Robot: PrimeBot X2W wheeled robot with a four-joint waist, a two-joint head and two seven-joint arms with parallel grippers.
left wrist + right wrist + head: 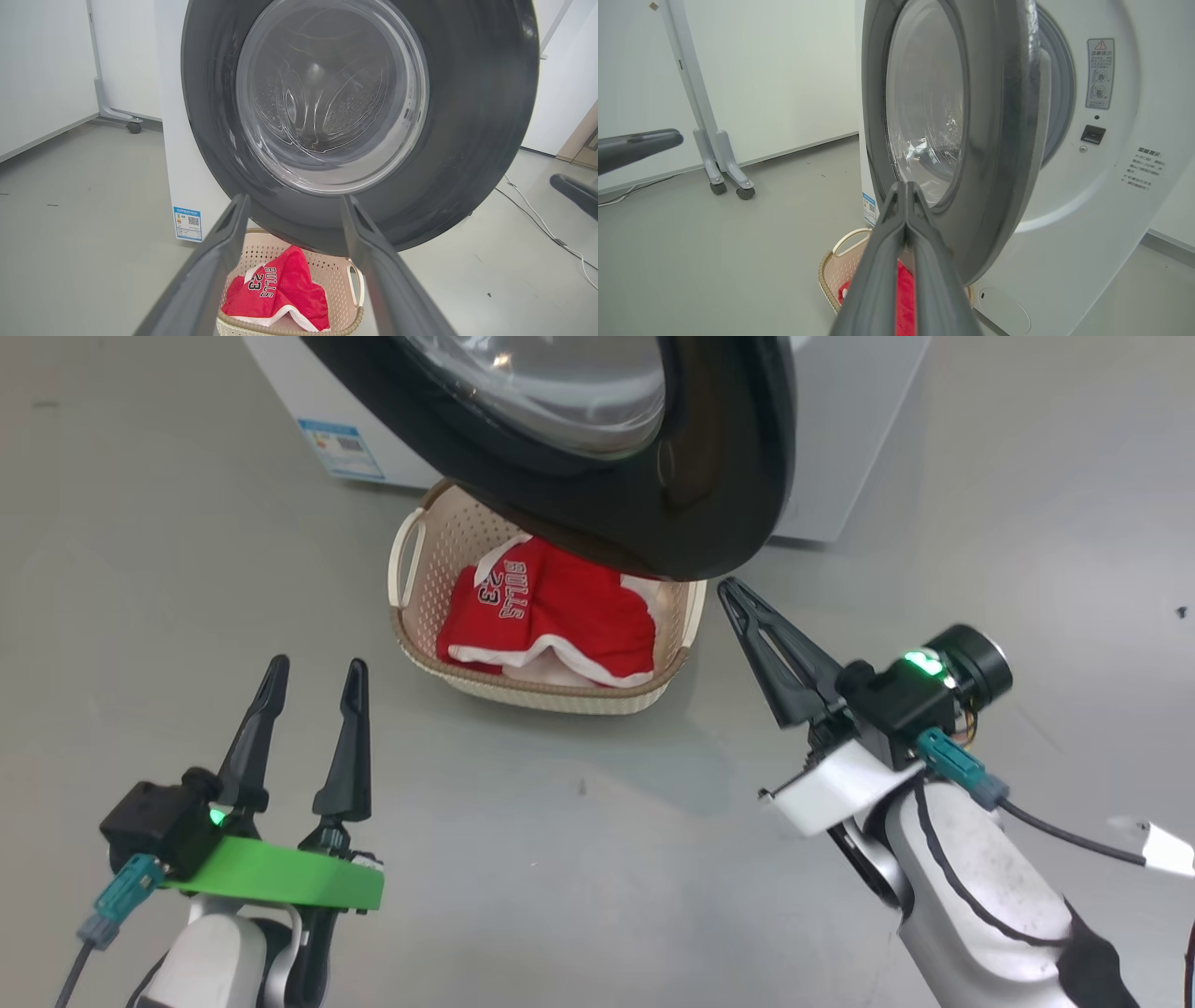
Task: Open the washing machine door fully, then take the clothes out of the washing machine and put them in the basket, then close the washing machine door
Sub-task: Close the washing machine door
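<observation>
The washing machine door (653,457) with its black rim and glass bowl stands swung out, partly open, above the basket (429,537). In the right wrist view the door (994,140) is seen edge-on, a gap between it and the washing machine (1111,196). Red clothes (560,611) with "BULLS 23" lie in the cream basket. My right gripper (726,586) is shut and empty, its tip just below the door's lower rim, right of the basket. My left gripper (316,667) hangs open and empty to the left of the basket, pointing toward the door (355,112).
The grey floor (579,859) spreads all around. A white stand on castors (724,172) is at the back wall left of the machine. A white cable (551,233) runs over the floor on the machine's right. A blue sticker (341,448) marks the machine's lower front.
</observation>
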